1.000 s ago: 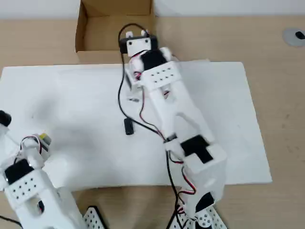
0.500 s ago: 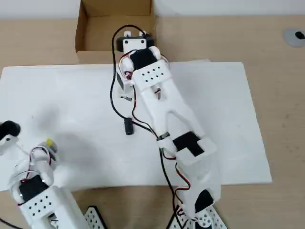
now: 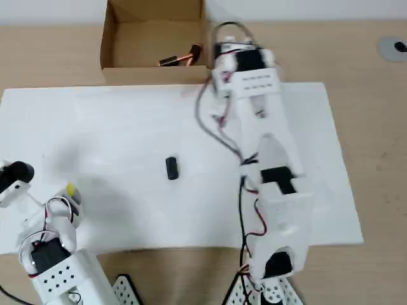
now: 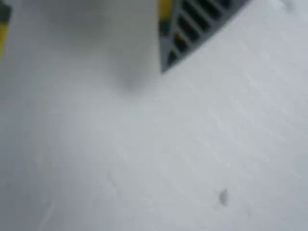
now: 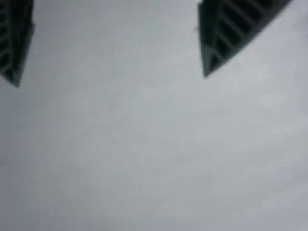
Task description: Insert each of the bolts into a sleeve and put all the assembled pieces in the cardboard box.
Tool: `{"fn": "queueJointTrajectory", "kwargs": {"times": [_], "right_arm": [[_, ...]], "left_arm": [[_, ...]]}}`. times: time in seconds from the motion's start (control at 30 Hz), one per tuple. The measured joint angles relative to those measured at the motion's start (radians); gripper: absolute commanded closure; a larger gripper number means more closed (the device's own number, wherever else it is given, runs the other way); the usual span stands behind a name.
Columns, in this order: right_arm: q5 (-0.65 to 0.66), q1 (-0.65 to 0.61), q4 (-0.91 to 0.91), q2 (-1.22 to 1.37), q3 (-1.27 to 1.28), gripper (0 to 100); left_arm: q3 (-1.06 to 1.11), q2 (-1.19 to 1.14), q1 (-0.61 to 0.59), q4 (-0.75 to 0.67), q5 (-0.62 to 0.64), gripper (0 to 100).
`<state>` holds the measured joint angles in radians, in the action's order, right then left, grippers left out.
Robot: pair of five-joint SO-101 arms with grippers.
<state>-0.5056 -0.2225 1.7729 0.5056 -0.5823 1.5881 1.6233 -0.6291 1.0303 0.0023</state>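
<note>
From above, the cardboard box [image 3: 152, 75] sat at the far side of the wooden table [image 3: 375, 127], just past the white sheet [image 3: 95, 127]. Two assembled pieces [image 3: 180, 58], coppery bolts in dark sleeves, lay inside the box near its front wall, so that part of the job looked done. One black sleeve [image 3: 172, 168] lay alone in the middle of the sheet, well apart from both arms. It looked like it had no bolt in it, so I think it was the next thing to deal with. The right arm [image 3: 267, 140] was stretched far across the sheet, and its end was just beside the box's near right corner, not over the box. The left arm [image 3: 48, 254] was tucked low at the near left corner of the sheet, maybe to keep out of the way. In the left wrist view, the left gripper [image 4: 86, 33] had its fingers spread apart with nothing between them, and there was bare white sheet below. In the right wrist view, the right gripper [image 5: 113, 48] had its dark fingertips [image 5: 231, 33] wide apart too. It held nothing, and there was plain white sheet under it.
</note>
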Motion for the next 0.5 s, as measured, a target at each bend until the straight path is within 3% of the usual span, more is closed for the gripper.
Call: {"fn": "queueJointTrajectory", "kwargs": {"times": [0.23,0.5], "right_arm": [[0.011,0.152,0.000,0.000,0.000,71.3],[0.011,0.192,0.000,0.000,0.000,71.3]], "left_arm": [[0.000,0.000,0.000,0.000,0.000,77],[0.000,0.000,0.000,0.000,0.000,77]]}}
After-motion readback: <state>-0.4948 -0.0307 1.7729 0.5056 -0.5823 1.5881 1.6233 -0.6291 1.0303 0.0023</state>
